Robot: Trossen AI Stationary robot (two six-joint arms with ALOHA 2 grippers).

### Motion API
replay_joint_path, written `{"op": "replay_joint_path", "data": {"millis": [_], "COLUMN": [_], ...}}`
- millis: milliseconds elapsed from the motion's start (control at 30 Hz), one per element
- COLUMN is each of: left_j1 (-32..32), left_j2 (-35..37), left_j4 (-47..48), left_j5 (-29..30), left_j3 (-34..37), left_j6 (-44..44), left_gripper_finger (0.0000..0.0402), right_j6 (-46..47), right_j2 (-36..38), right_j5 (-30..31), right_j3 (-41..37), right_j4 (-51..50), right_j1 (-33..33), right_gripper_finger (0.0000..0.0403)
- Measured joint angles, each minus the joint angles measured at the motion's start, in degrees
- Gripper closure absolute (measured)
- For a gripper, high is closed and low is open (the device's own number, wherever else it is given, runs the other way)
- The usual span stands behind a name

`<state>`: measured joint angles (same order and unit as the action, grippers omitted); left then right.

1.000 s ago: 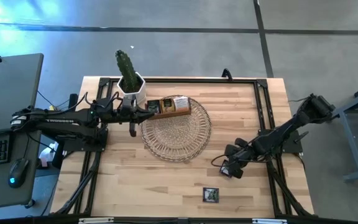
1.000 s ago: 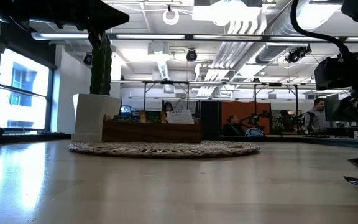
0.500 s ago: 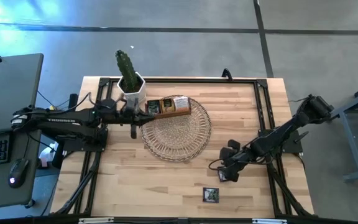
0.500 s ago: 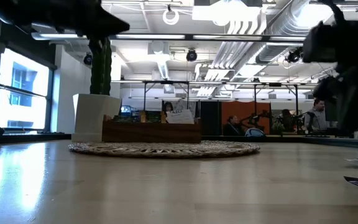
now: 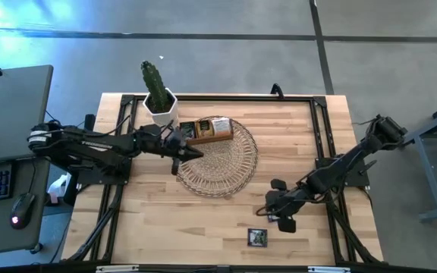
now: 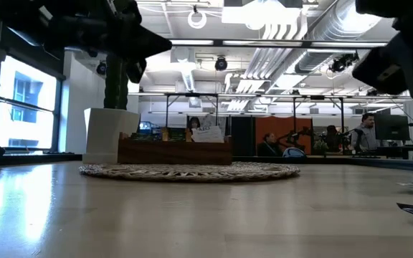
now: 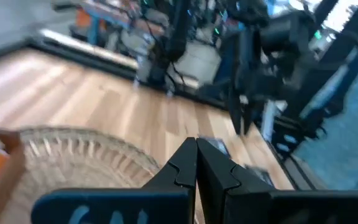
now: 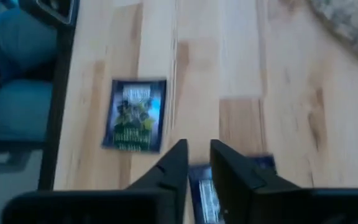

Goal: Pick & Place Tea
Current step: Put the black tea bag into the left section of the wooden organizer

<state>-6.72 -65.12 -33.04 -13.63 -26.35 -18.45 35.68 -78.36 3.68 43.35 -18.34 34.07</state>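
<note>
One dark sachet lies flat, long axis along the table's planks.

Potted cactus stands at the surface's far edge, wooden box beside it on the wicker mat.

closed left gripper above wicker mat

wooden table, wicker mat, cactus pot, dark tea sachet
</note>
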Motion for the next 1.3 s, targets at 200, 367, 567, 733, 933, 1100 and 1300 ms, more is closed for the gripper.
{"op": "replay_joint_path", "data": {"millis": [200, 367, 567, 733, 933, 1100, 1300], "left_j1": [0.0, 0.0, 0.0, 0.0, 0.0, 0.0, 0.0], "left_j2": [-0.3, -0.2, -0.2, -0.2, -0.2, -0.2, -0.2], "left_j4": [-1.9, -1.6, -1.5, -1.5, -1.5, -1.5, -1.5], "left_j5": [4.1, 1.9, 0.6, 0.6, 0.7, 0.7, 1.4], "left_j3": [0.0, 0.0, 0.0, 0.0, 0.0, 0.0, 0.0], "left_j6": [0.1, 0.1, 0.1, 0.1, 0.1, 0.1, 0.1], "left_gripper_finger": [0.0401, 0.0401, 0.0401, 0.0401, 0.0401, 0.0401, 0.0401], "right_j6": [-0.8, -6.9, -10.3, -7.3, -7.3, -7.7, -8.5], "right_j2": [0.0, 0.0, -0.1, -0.1, 0.1, 0.1, 0.1], "right_j5": [0.1, 7.1, 9.0, 5.8, 7.5, 10.2, 10.2], "right_j3": [-3.6, -6.7, -11.8, -16.5, -20.9, -22.9, -23.4], "right_j4": [-0.7, -0.4, 3.2, 11.8, 16.1, 17.1, 17.4], "right_j1": [1.2, 2.4, 3.1, 2.5, 2.3, 2.6, 2.5], "right_gripper_finger": [0.0264, 0.0208, 0.0179, 0.018, 0.018, 0.0182, 0.0241]}}
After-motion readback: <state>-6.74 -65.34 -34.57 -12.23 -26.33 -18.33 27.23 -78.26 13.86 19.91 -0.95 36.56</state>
